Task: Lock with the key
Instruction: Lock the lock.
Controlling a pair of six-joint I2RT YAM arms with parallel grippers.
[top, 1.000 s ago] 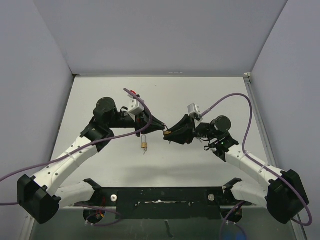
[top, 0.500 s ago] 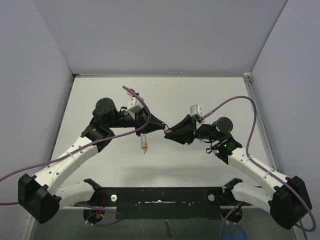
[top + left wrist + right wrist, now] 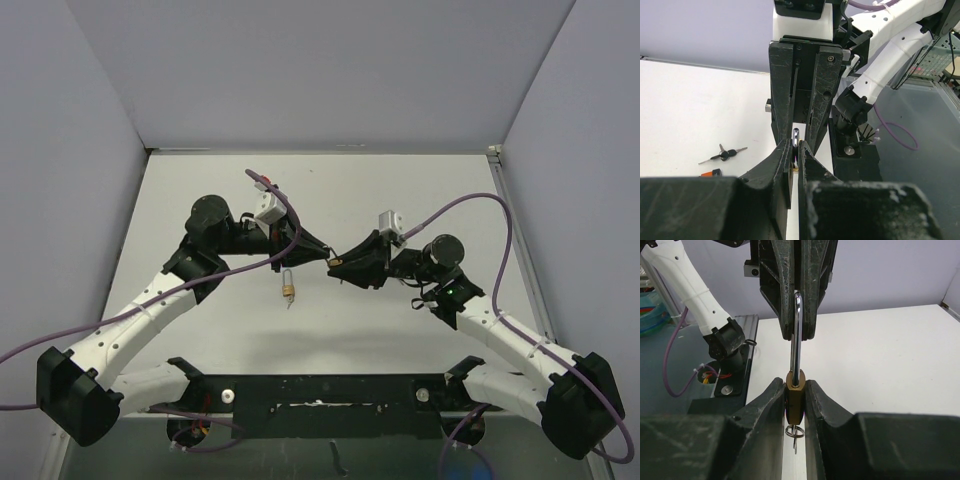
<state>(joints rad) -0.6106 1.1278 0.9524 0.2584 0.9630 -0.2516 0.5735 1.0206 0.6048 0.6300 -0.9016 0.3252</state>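
Fingers (image 3: 767, 405) of the right gripper (image 3: 794, 390) pinch the padlock (image 3: 794, 401). Its shackle (image 3: 797, 340) runs straight ahead into the left gripper (image 3: 795, 152), which is clamped on it. The keys (image 3: 722, 153) lie on the table below, seemingly nearer the left gripper.

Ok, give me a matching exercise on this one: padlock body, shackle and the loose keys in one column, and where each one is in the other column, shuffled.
Things
1. padlock body
2. shackle
3. keys

Places
A. lying loose on the white table
B. pinched between the fingers of the left gripper
C. clamped between the fingers of the right gripper

Pairs: 1-C, 2-B, 3-A
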